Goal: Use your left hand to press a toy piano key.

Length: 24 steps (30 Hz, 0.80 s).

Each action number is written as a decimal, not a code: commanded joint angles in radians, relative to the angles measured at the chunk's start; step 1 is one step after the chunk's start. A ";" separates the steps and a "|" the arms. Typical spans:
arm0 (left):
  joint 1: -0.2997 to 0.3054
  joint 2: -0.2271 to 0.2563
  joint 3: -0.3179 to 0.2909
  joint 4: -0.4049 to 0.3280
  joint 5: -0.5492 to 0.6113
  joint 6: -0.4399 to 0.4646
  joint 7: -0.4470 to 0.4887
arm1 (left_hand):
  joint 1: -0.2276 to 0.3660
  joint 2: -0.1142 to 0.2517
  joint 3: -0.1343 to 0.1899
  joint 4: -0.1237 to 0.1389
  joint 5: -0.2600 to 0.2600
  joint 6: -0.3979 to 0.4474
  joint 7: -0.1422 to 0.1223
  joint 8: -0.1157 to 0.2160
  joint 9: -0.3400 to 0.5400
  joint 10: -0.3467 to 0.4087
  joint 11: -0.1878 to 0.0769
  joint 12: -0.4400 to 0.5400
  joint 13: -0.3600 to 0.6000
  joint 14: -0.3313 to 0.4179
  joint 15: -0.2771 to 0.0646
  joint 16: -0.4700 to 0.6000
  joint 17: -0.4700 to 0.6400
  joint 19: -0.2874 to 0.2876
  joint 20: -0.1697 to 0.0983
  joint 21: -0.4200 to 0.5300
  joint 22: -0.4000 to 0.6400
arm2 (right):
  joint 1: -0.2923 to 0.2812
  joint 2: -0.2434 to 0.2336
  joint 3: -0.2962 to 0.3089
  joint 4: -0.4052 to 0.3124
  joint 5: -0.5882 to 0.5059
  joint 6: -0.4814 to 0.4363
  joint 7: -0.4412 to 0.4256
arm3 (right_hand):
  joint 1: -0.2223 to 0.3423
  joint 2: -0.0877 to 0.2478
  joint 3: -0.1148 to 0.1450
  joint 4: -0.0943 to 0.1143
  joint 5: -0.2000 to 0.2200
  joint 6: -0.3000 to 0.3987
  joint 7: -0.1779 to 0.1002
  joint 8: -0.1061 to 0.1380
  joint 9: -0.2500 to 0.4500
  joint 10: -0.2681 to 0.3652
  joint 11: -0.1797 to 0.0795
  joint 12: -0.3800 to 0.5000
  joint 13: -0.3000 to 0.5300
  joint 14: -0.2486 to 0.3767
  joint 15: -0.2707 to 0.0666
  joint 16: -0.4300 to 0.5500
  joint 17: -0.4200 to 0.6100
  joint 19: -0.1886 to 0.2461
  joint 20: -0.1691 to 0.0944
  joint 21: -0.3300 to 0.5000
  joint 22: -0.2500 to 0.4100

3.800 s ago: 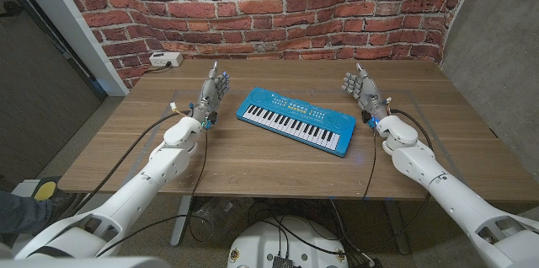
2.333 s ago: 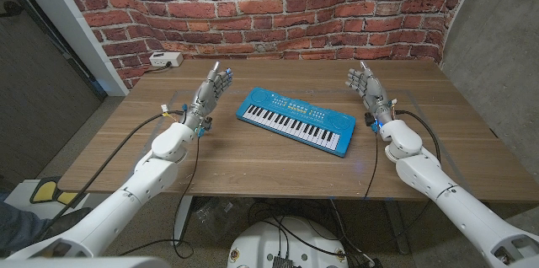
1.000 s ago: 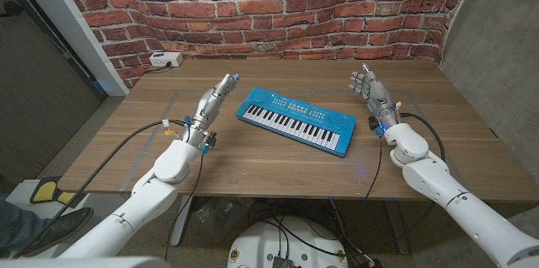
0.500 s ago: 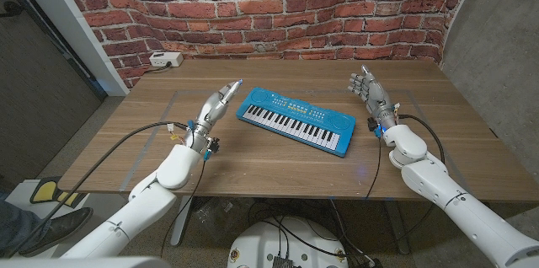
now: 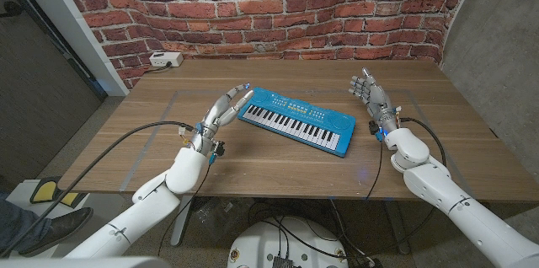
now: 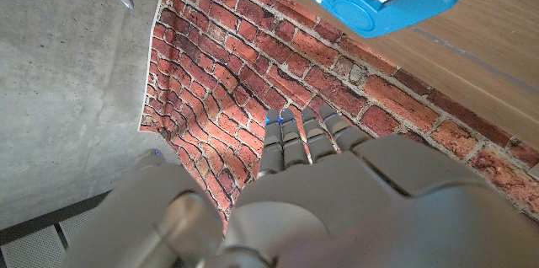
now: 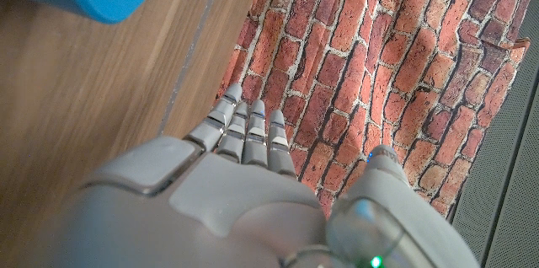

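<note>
White socket box (image 5: 165, 59) at table's (image 5: 278, 175) 10 o'clock corner; left hand (image 5: 224, 109) at 9 o'clock of toy piano (image 5: 296, 121), fingers spread, empty, fingertips (image 5: 244, 89) near piano's left end; piano mid-table, keys up; right hand (image 5: 374, 99) at piano's 3 o'clock, fingers extended, holding nothing.

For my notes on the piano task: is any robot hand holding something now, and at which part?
Nothing is held. The left robot hand reaches, fingers apart, toward the toy piano; the right robot hand is open beside it.
</note>
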 commanded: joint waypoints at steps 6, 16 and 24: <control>0.021 0.053 0.024 -0.113 0.262 0.188 0.101 | 0.003 0.012 -0.007 0.003 -0.001 0.033 -0.010 0.009 0.006 0.011 0.001 -0.002 0.002 0.009 -0.004 0.000 0.003 0.009 0.010 -0.004 0.002 | -0.007 0.005 -0.005 -0.007 -0.008 -0.003 -0.007 | 0.003 0.010 0.002 -0.008 0.005 0.000 0.001 0.000 0.003 0.005 0.002 0.000 0.003 0.003 0.001 0.000 0.002 0.004 0.007 -0.006 0.003; 0.011 0.112 0.040 -0.154 0.357 0.256 0.096 | -0.014 0.023 -0.016 0.017 0.000 0.092 -0.030 0.019 0.006 -0.002 -0.002 -0.012 0.002 -0.007 -0.008 -0.008 0.005 -0.012 0.018 -0.018 0.004 | -0.014 0.004 -0.009 -0.014 -0.015 -0.008 -0.013 | 0.001 0.009 0.001 -0.008 0.005 0.001 -0.001 0.000 0.003 0.005 0.003 0.000 0.003 0.003 0.003 0.000 0.002 0.003 0.009 -0.009 0.003; -0.008 0.169 0.055 -0.184 0.427 0.304 0.056 | -0.081 0.021 -0.058 0.050 0.004 0.263 -0.046 0.056 0.005 -0.007 -0.006 -0.018 0.003 -0.026 -0.013 -0.012 0.007 -0.043 0.014 -0.032 0.006 | -0.018 -0.003 -0.009 -0.031 -0.017 -0.024 -0.021 | -0.001 0.009 -0.001 -0.008 0.005 0.002 -0.003 0.000 0.003 0.006 0.006 0.000 0.003 0.003 0.004 0.000 0.002 0.003 0.010 -0.012 0.003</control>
